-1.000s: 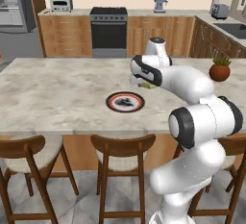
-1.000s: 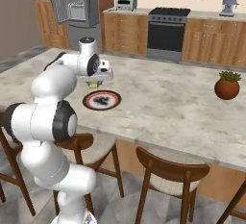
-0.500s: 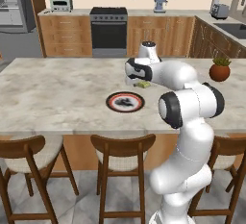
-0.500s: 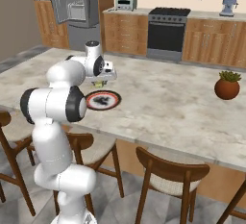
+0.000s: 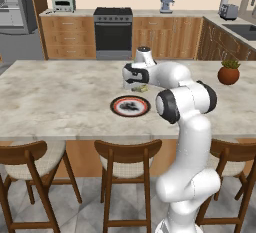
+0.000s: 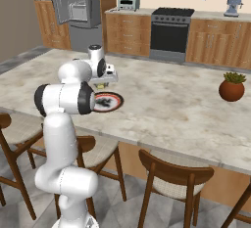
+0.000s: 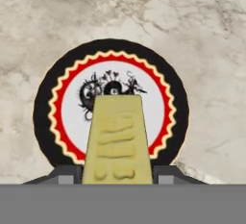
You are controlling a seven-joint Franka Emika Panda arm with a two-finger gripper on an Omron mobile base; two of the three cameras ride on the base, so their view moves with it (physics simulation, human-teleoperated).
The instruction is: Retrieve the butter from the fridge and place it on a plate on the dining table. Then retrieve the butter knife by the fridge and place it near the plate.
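The two-finger end effector is clamped on the small yellow rectangular stick of butter, its dark fingertips pressed against either side of it. In the hand view the butter hangs above the round plate with a dark outer rim, red ring and white centre, overlapping its near half. The plate lies flat on the long beige marbled stone worktop of the dining table. In the left base view the end effector sits just behind the plate. A terracotta potted plant stands well apart, and the tall grey fridge stands in the background.
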